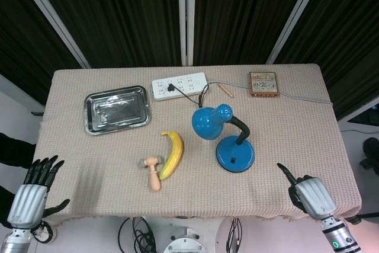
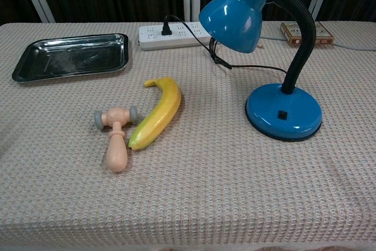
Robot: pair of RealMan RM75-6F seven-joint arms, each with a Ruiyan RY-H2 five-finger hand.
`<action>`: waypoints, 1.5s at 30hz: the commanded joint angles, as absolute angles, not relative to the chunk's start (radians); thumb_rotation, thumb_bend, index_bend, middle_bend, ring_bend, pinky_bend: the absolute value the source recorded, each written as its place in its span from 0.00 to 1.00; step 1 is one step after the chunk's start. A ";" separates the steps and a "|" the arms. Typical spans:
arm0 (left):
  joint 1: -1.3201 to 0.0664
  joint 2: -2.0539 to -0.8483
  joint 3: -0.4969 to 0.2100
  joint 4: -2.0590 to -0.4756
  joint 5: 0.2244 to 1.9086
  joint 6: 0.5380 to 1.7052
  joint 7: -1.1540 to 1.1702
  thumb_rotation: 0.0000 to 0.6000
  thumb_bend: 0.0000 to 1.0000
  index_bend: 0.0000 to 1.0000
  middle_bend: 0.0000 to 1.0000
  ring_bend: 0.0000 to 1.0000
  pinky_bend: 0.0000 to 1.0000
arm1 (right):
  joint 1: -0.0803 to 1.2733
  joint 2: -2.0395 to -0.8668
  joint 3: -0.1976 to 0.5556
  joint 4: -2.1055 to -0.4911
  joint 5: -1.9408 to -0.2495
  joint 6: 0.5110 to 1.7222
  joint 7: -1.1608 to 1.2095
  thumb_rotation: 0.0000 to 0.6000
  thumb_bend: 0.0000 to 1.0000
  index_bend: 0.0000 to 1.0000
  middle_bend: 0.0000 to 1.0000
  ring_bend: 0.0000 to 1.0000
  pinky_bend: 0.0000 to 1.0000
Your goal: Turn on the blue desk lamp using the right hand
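The blue desk lamp stands right of the table's middle, with its round base [image 1: 235,153] toward me and its shade [image 1: 207,122] drooping to the left on a black neck. A small black switch [image 2: 282,114] sits on the front of the base [image 2: 284,111]. My right hand [image 1: 309,197] hovers over the table's front right corner, right of and nearer than the base and apart from it. One finger [image 1: 285,173] points toward the lamp and the others are curled in. My left hand [image 1: 32,191] hangs off the front left corner, fingers spread and holding nothing. The chest view shows neither hand.
A banana [image 1: 170,154] and a toy hammer [image 1: 153,173] lie left of the lamp. A metal tray [image 1: 116,108] sits at back left, a power strip [image 1: 179,86] with the lamp's cord at back centre, and a small box [image 1: 263,83] at back right.
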State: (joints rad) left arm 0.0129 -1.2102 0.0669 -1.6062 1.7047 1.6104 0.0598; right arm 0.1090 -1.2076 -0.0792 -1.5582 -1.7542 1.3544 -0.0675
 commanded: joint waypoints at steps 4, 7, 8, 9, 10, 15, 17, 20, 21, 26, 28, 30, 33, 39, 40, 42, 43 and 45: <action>0.017 -1.206 0.068 -1.606 1.703 1.616 0.055 1.00 0.02 0.10 0.04 0.00 0.00 | 0.212 -1.219 -0.044 -1.699 -1.634 1.150 -0.230 1.00 0.63 0.00 0.87 0.70 0.63; 0.019 -1.204 0.068 -1.605 1.700 1.617 0.051 1.00 0.02 0.10 0.04 0.00 0.00 | 0.252 -1.232 -0.027 -1.740 -1.581 1.077 -0.280 1.00 0.63 0.00 0.87 0.70 0.63; 0.020 -1.203 0.068 -1.605 1.700 1.617 0.051 1.00 0.02 0.10 0.04 0.00 0.00 | 0.263 -1.236 -0.022 -1.750 -1.568 1.061 -0.292 1.00 0.63 0.00 0.87 0.70 0.63; 0.020 -1.203 0.068 -1.605 1.700 1.617 0.050 1.00 0.02 0.10 0.04 0.00 0.00 | 0.273 -1.240 -0.018 -1.759 -1.556 1.045 -0.305 1.00 0.63 0.00 0.87 0.70 0.63; 0.020 -1.203 0.068 -1.604 1.700 1.617 0.050 1.00 0.02 0.10 0.04 0.00 0.00 | 0.282 -1.243 -0.014 -1.767 -1.542 1.031 -0.318 1.00 0.63 0.00 0.87 0.70 0.63; 0.019 -1.203 0.066 -1.602 1.697 1.617 0.043 1.00 0.02 0.10 0.04 0.00 0.00 | 0.321 -1.264 0.004 -1.800 -1.450 0.969 -0.395 1.00 0.63 0.00 0.87 0.70 0.63; 0.020 -1.203 0.066 -1.598 1.695 1.616 0.038 1.00 0.02 0.10 0.04 0.00 0.00 | 0.334 -1.272 0.007 -1.807 -1.413 0.951 -0.420 1.00 0.63 0.00 0.87 0.70 0.63; 0.020 -1.204 0.066 -1.591 1.692 1.615 0.031 1.00 0.02 0.10 0.04 0.00 0.00 | 0.348 -1.283 0.009 -1.813 -1.371 0.938 -0.451 1.00 0.63 0.00 0.87 0.70 0.63; 0.021 -1.205 0.066 -1.589 1.691 1.615 0.029 1.00 0.02 0.10 0.04 0.00 0.00 | 0.352 -1.286 0.009 -1.814 -1.360 0.935 -0.459 1.00 0.63 0.00 0.87 0.70 0.63; 0.022 -1.206 0.065 -1.578 1.688 1.618 0.015 1.00 0.02 0.10 0.04 0.00 0.00 | 0.370 -1.308 0.010 -1.817 -1.303 0.935 -0.509 1.00 0.63 0.00 0.87 0.70 0.63; 0.023 -1.206 0.065 -1.574 1.687 1.619 0.008 1.00 0.02 0.10 0.04 0.00 0.00 | 0.378 -1.317 0.011 -1.818 -1.289 0.937 -0.519 1.00 0.63 0.00 0.87 0.70 0.63; 0.023 -1.207 0.065 -1.570 1.687 1.619 0.004 1.00 0.02 0.10 0.04 0.00 0.00 | 0.385 -1.324 0.012 -1.818 -1.280 0.939 -0.526 1.00 0.63 0.00 0.87 0.70 0.63; 0.025 -1.206 0.065 -1.566 1.685 1.621 -0.003 1.00 0.02 0.10 0.04 0.00 0.00 | 0.396 -1.334 0.014 -1.818 -1.263 0.942 -0.534 1.00 0.63 0.00 0.87 0.70 0.63; 0.028 -1.204 0.064 -1.557 1.683 1.627 -0.018 1.00 0.02 0.10 0.04 0.00 0.00 | 0.412 -1.351 0.011 -1.813 -1.225 0.953 -0.561 1.00 0.63 0.00 0.87 0.70 0.63; 0.029 -1.204 0.064 -1.555 1.682 1.628 -0.021 1.00 0.02 0.10 0.04 0.00 0.00 | 0.414 -1.352 0.009 -1.814 -1.219 0.956 -0.566 1.00 0.63 0.00 0.87 0.70 0.63; 0.029 -1.204 0.064 -1.553 1.682 1.629 -0.025 1.00 0.02 0.10 0.04 0.00 0.00 | 0.417 -1.355 0.005 -1.815 -1.209 0.961 -0.574 1.00 0.63 0.00 0.87 0.70 0.63; 0.030 -1.204 0.064 -1.551 1.681 1.629 -0.026 1.00 0.02 0.10 0.04 0.00 0.00 | 0.418 -1.356 0.003 -1.815 -1.204 0.965 -0.579 1.00 0.63 0.00 0.87 0.70 0.63; 0.030 -1.204 0.063 -1.550 1.681 1.630 -0.028 1.00 0.02 0.10 0.04 0.00 0.00 | 0.421 -1.356 -0.002 -1.817 -1.197 0.968 -0.585 1.00 0.63 0.00 0.87 0.70 0.63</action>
